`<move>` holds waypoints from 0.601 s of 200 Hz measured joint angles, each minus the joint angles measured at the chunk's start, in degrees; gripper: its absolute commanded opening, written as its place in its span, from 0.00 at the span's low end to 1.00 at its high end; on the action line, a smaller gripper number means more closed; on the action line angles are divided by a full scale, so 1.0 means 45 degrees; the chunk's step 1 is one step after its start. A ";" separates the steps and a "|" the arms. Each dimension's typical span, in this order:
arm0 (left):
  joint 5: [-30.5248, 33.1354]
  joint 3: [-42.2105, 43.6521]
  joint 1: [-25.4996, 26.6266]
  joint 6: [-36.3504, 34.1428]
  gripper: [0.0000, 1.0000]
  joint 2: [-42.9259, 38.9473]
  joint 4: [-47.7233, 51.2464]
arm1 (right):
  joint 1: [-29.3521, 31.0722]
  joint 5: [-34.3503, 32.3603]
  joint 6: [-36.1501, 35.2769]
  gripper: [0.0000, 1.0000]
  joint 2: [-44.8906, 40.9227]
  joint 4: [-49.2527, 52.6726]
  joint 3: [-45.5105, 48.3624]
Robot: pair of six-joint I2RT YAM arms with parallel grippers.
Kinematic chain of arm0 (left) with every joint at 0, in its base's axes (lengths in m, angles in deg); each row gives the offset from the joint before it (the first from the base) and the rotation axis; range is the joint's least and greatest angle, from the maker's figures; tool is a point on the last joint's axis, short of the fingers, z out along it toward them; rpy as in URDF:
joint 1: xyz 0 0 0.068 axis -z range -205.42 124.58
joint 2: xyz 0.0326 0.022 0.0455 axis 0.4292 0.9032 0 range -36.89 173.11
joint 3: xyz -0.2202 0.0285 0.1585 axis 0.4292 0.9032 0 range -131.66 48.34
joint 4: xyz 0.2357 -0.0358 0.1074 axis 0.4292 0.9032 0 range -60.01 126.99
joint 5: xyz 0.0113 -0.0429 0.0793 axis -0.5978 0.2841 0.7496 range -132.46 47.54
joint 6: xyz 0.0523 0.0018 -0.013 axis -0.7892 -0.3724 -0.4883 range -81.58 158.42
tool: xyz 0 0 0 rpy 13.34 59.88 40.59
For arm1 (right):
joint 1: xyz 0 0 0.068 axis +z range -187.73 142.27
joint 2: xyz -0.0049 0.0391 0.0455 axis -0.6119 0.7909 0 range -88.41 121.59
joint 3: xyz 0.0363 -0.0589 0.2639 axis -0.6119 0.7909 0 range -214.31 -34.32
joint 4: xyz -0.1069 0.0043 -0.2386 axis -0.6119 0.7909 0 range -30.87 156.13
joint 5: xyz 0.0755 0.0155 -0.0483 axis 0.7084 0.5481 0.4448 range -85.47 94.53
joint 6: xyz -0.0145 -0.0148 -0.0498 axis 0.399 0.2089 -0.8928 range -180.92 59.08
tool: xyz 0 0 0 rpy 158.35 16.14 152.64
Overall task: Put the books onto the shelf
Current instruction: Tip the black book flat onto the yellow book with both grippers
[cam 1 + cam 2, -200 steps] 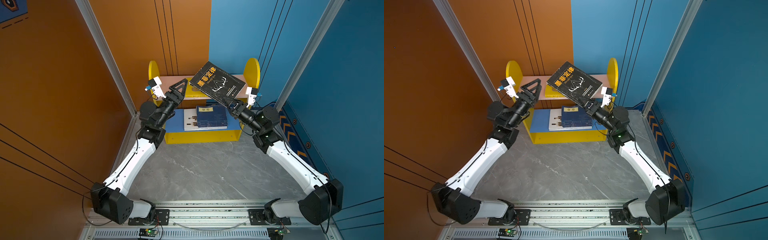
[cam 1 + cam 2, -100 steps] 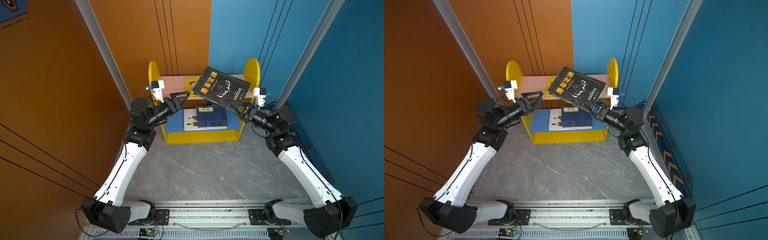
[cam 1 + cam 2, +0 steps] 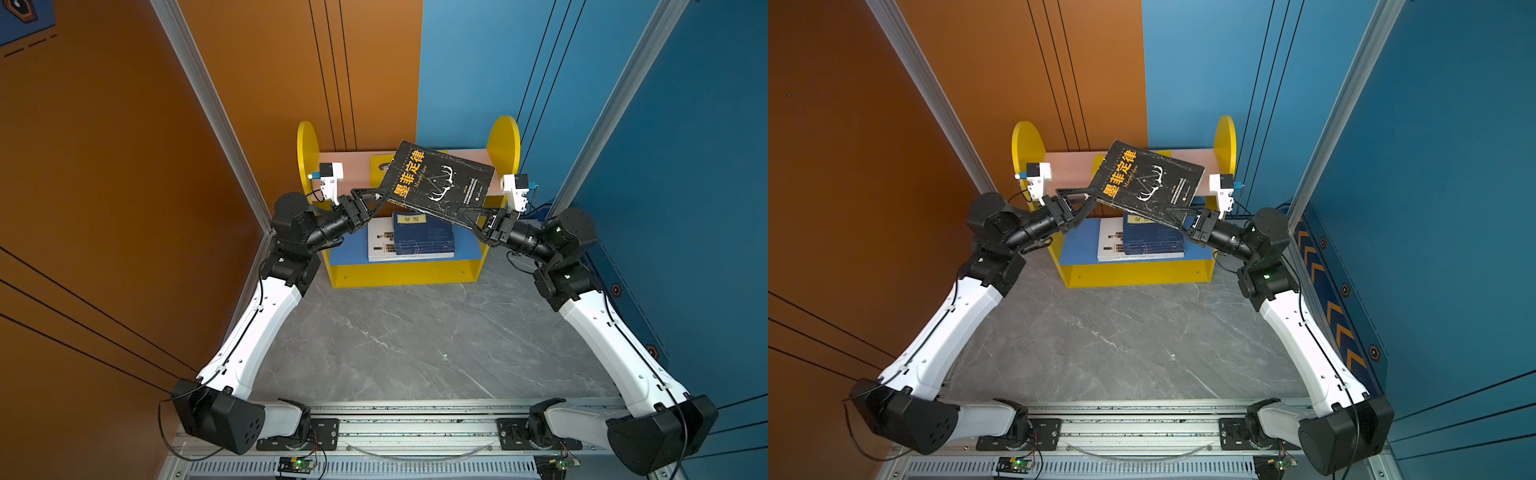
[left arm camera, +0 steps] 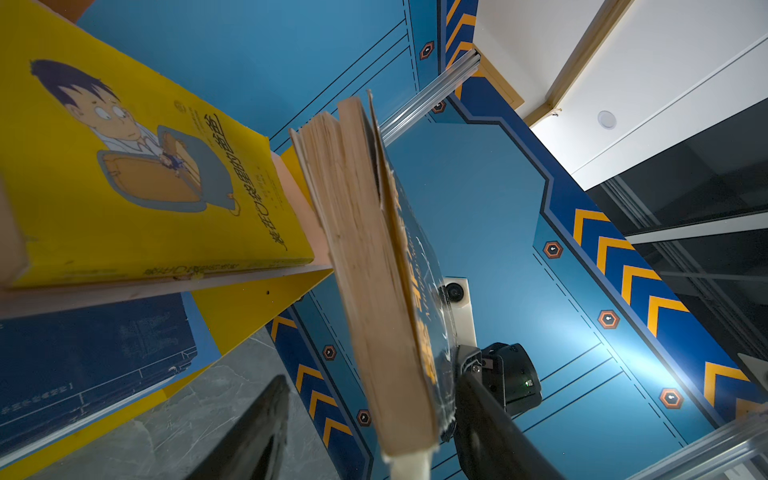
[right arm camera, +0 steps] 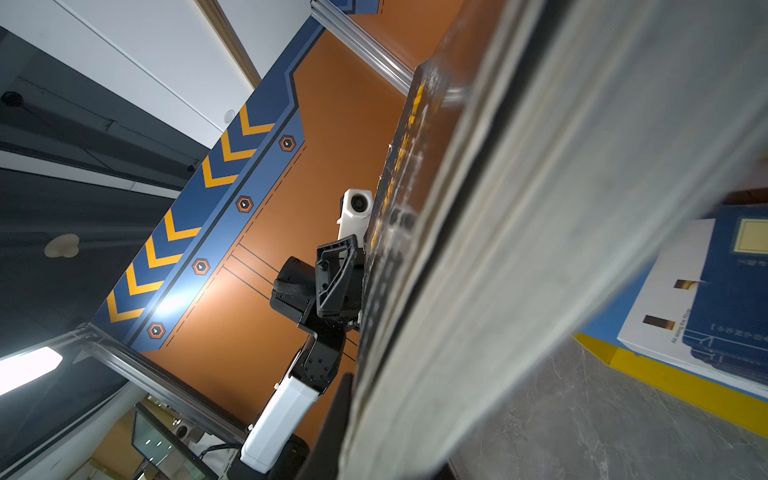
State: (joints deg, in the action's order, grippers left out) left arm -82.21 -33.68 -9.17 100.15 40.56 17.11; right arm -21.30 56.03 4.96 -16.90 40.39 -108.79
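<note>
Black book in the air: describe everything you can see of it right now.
The black book is a paperback with orange characters, a white antlered-head drawing and yellowed pages; its front cover lifts slightly at one corner. It hangs tilted above the shelf, cover up, partly hiding the yellow book on the pink board. The right gripper is shut on its near right edge. The left gripper straddles its left corner with jaws open, a gap showing beside one finger.

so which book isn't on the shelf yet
The black book with orange characters, tilted midair in the right fingers. The yellow book lies on the pink board, the white book and navy book on the blue board.
</note>
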 measured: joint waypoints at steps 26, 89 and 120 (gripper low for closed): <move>-0.0083 -0.0029 0.0097 0.0204 0.50 0.0175 -0.0427 | -0.0049 0.0155 -0.0005 0.09 0.0073 0.0058 -0.0102; -0.0092 -0.0078 0.0155 0.0665 0.19 0.0393 -0.0874 | -0.0063 0.0408 -0.0010 0.09 0.0355 0.0097 -0.0131; -0.0092 -0.0165 0.0155 0.0874 0.06 0.0427 -0.0996 | -0.0083 0.0311 -0.0437 0.12 0.0466 0.0597 -0.0384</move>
State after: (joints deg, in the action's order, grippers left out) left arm -82.62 -34.42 -8.47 104.09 42.48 12.62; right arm -21.68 57.43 3.00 -14.80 43.08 -110.52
